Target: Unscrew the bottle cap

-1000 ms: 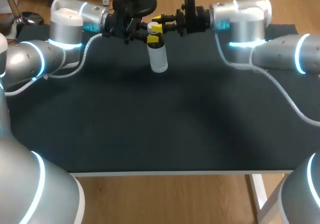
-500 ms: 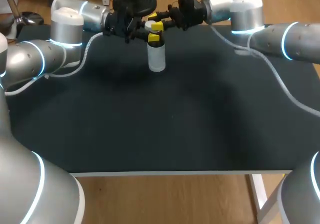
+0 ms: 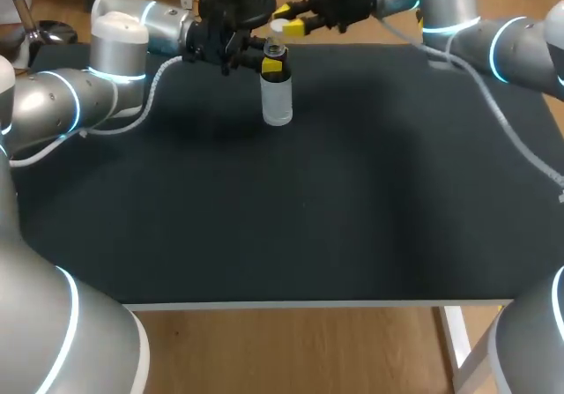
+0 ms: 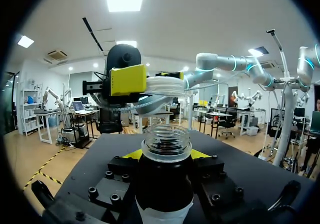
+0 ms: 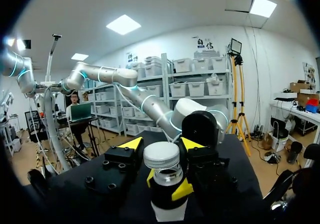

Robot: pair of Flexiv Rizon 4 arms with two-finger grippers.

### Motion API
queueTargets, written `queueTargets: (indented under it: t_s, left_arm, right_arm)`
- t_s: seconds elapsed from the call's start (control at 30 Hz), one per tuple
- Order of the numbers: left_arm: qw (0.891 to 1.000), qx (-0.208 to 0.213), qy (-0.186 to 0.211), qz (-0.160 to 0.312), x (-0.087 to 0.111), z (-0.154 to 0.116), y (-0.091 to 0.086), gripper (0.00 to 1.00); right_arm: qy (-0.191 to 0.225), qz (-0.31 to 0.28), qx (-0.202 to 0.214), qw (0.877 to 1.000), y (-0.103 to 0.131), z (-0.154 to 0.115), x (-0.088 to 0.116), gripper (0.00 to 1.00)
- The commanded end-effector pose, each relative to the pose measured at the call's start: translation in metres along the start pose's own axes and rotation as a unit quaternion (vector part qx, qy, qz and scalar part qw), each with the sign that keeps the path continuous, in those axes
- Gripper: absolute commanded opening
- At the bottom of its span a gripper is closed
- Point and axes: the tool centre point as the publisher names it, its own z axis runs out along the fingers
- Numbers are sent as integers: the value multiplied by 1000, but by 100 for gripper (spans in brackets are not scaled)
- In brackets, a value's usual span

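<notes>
**A:** What has the right gripper got?
**B:** It is pinching the white cap from two sides, with a yellow tip pressed to each side of the rim. The cap hangs just above the bottle's open mouth and does not touch it

**A:** And the left gripper?
**B:** It is clamped on the bottle at the neck, just under the thread, one finger on each side. The bottle stands upright near the far edge of the table. I cannot tell whether its base rests on the black top or hangs just over it

**A:** How will they handle?
**B:** I'd judge the cap to be very light and stiff. Its side looks ribbed, which gives the tips some bite, so a mild squeeze across the rim should do. It is small, though, and a slack grip could let it flip out. The bottle is clear only at the neck and I can't see what it holds, so it may be light and easy to tip. Its wall is smooth and likely slippery. Glass or plastic, I can't say, so I wouldn't pinch the wall hard. The neck looks the stiffest part, and the collar under the thread would stop it sliding down, so I'd hold it there

**A:** Is the job done?
**B:** It looks so: the thread is bare and the cap is free
</notes>
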Motion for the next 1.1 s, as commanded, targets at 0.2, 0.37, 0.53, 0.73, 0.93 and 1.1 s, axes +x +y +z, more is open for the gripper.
queueTargets:
  t_s: [0.2, 0.37, 0.53, 0.73, 0.93, 1.1]
  left_arm:
    - [1000, 1, 4, 0, -4, -1, 1, 0]
    - [1000, 1, 4, 0, -4, -1, 1, 0]
    - [1000, 1, 4, 0, -4, -1, 1, 0]
    - [1000, 1, 4, 0, -4, -1, 1, 0]
    - [1000, 1, 4, 0, -4, -1, 1, 0]
    - [1000, 1, 4, 0, -4, -1, 1, 0]
  right_arm:
    - [-142, 3, 19, 990, -12, -68, 29, 0]
    - [-219, 17, 49, 974, -32, -89, 48, 0]
    - [-290, 39, 78, 953, -63, -113, 72, 0]
    - [-345, 67, 70, 934, -108, -134, 89, 0]
    - [-396, 79, 64, 913, -141, -142, 105, 0]
    - [-439, 81, 82, 891, -165, -145, 110, 0]
